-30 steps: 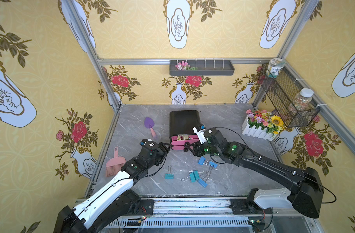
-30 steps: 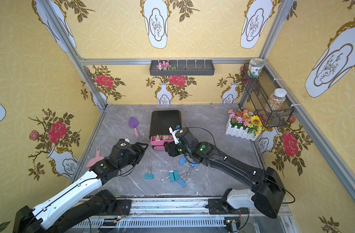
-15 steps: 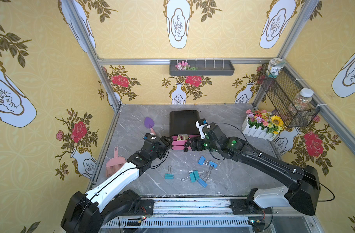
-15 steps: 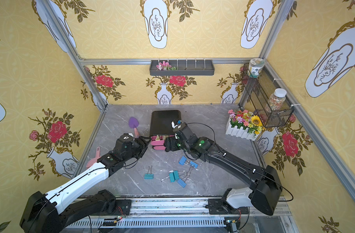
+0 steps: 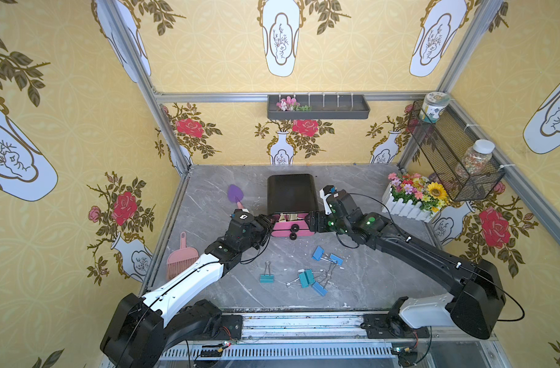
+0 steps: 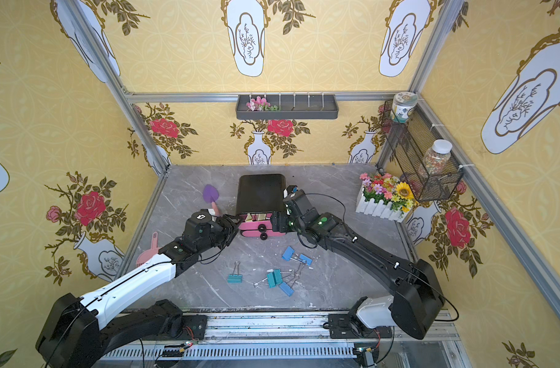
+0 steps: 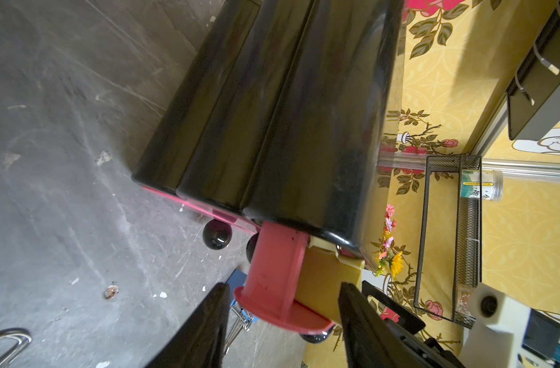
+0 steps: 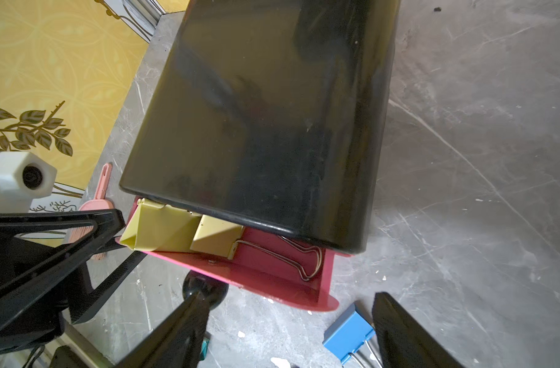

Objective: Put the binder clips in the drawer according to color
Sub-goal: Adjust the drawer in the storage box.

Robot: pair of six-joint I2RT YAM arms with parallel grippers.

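Both arms reach low across the worktop (image 5: 368, 286) to the front of the black cabinet (image 5: 290, 192). The left jaws stand spread around one end of the pink top drawer (image 8: 272, 280), and the right jaws gape at its other end. The drawer, long side across, juts toward the robot and holds pale yellow clips (image 8: 164, 229). Blue clips (image 5: 318, 253) and teal clips (image 5: 305, 277) lie on the worktop.

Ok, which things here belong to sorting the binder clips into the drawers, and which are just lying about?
Part of the job: black cabinet with pink drawers; yellow clips in its part-open top drawer; teal clips and blue clips loose on the table.

Just lying about: purple scoop, pink brush, flower box, wire basket with jars, wall tray.
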